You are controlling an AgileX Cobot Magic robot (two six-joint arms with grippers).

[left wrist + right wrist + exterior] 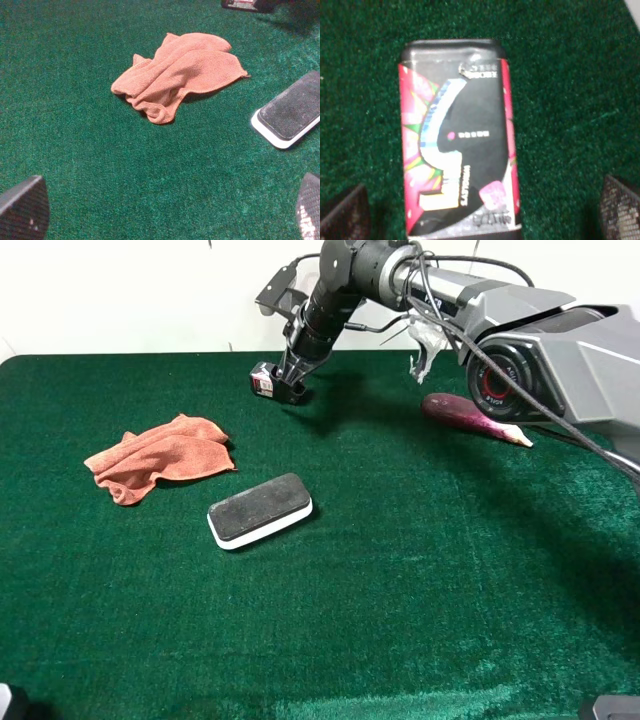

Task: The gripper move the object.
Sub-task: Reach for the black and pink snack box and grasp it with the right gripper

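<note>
Closest in sits the board eraser (260,510), flat on the green felt (420,620). Just left of the eraser and slightly behind it lies a crumpled orange cloth (160,455). Well behind the eraser, the small can (263,381) lies on its side. My right gripper (292,390) is down beside the can, fingers spread wide and clear of it. Behind the eraser to the right lies a purple eggplant (470,418). My left gripper (165,215), left of the eraser, is spread too, pinching nothing.
</note>
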